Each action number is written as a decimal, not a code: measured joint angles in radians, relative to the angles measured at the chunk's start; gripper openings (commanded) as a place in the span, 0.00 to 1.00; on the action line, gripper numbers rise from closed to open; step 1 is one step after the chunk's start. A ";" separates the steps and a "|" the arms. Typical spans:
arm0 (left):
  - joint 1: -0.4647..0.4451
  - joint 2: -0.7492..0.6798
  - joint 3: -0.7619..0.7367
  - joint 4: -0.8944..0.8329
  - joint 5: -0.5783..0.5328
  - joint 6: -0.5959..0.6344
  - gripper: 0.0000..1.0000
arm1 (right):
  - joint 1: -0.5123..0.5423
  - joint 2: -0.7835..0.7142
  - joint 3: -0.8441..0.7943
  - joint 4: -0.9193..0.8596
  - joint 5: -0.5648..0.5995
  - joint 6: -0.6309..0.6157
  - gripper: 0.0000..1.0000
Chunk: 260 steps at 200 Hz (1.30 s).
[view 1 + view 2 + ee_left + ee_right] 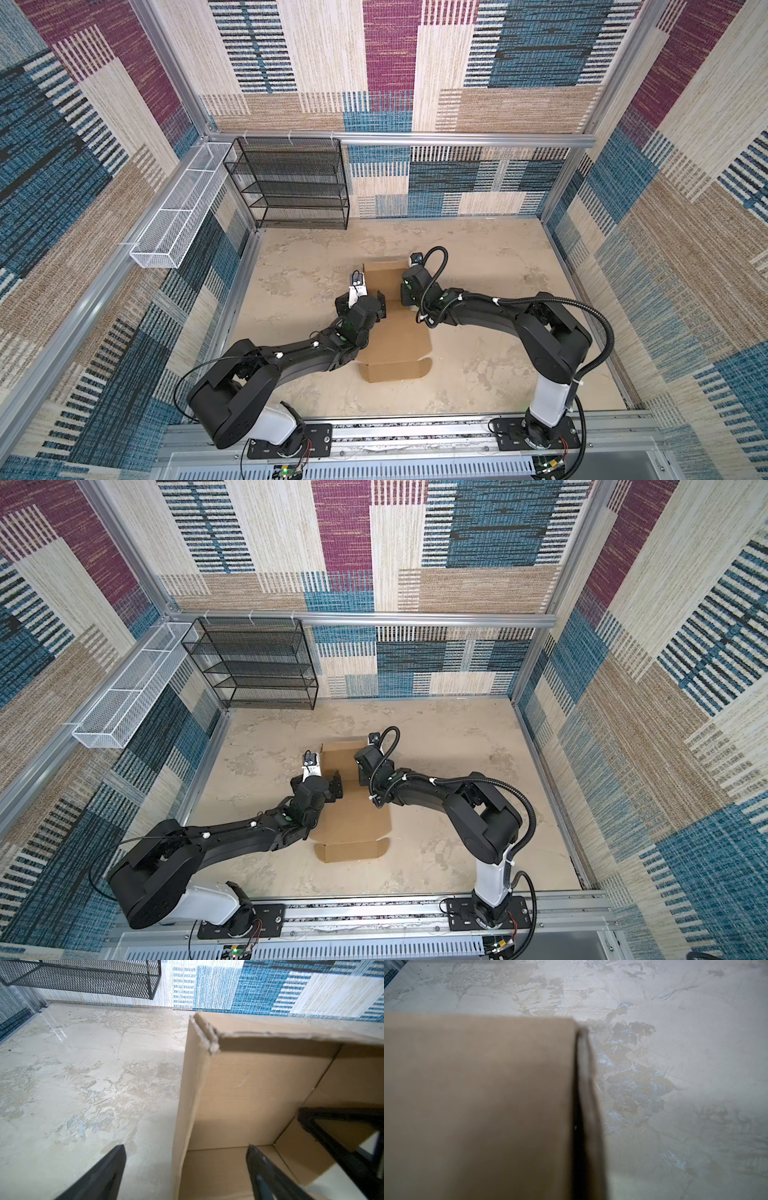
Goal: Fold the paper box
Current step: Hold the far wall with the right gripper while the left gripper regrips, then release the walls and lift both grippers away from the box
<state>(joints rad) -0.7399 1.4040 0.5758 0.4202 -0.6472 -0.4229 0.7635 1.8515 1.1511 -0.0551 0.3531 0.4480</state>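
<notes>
The paper box lies half-folded, in front of the black mesh rack. Both arms bend down: the left gripper stands wide apart astride its left wall, the right gripper is clamped on its right wall

Pretty much all you get is a big blurry brown slab of the box, way too close to focus, one thin dark edge running along it, and the blotchy beige-grey table spread out behind, patchy marks just beside that edge.
</notes>
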 measured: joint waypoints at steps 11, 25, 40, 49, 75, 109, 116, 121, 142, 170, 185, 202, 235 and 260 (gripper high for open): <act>-0.001 -0.043 -0.019 -0.001 0.000 -0.011 0.98 | 0.000 0.008 0.026 -0.027 -0.006 0.000 0.08; -0.002 -0.097 -0.039 -0.013 0.000 -0.019 0.99 | -0.003 0.019 0.064 -0.073 -0.021 0.000 0.08; -0.002 -0.163 -0.054 -0.034 0.003 -0.019 0.99 | -0.005 0.033 0.111 -0.123 -0.041 0.000 0.07; -0.002 -0.204 -0.057 -0.046 0.003 -0.019 0.99 | -0.007 0.040 0.137 -0.154 -0.051 0.000 0.07; -0.002 -0.321 -0.058 -0.099 0.000 -0.016 0.99 | -0.022 0.063 0.220 -0.262 -0.098 -0.001 0.06; 0.000 -0.476 -0.061 -0.180 -0.005 0.015 0.99 | -0.051 0.082 0.294 -0.394 -0.168 -0.005 0.05; 0.000 -0.507 -0.063 -0.198 -0.005 0.028 0.99 | -0.059 0.087 0.302 -0.425 -0.190 -0.005 0.05; 0.000 -0.528 -0.063 -0.210 -0.005 0.033 0.99 | -0.066 0.090 0.306 -0.443 -0.209 -0.008 0.05; 0.005 -0.588 -0.065 -0.255 -0.009 0.056 0.99 | -0.101 0.103 0.320 -0.520 -0.269 -0.013 0.04; 0.011 -0.604 -0.063 -0.314 -0.007 0.076 0.98 | -0.149 0.133 0.357 -0.607 -0.358 -0.024 0.04; 0.014 -0.607 -0.055 -0.348 -0.003 0.080 0.98 | -0.165 0.161 0.397 -0.652 -0.394 -0.033 0.04; 0.018 -0.623 -0.047 -0.373 0.000 0.082 0.98 | -0.174 0.193 0.441 -0.691 -0.430 -0.049 0.05; 0.018 -0.679 -0.045 -0.412 0.018 0.082 0.98 | -0.196 0.253 0.528 -0.774 -0.484 -0.068 0.05; 0.018 -0.709 -0.050 -0.436 0.022 0.083 0.97 | -0.214 0.293 0.583 -0.829 -0.518 -0.080 0.06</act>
<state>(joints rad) -0.7223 0.6949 0.5262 -0.0162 -0.6254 -0.3401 0.5491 2.1441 1.7344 -0.8845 -0.1654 0.3683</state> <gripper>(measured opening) 0.976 0.078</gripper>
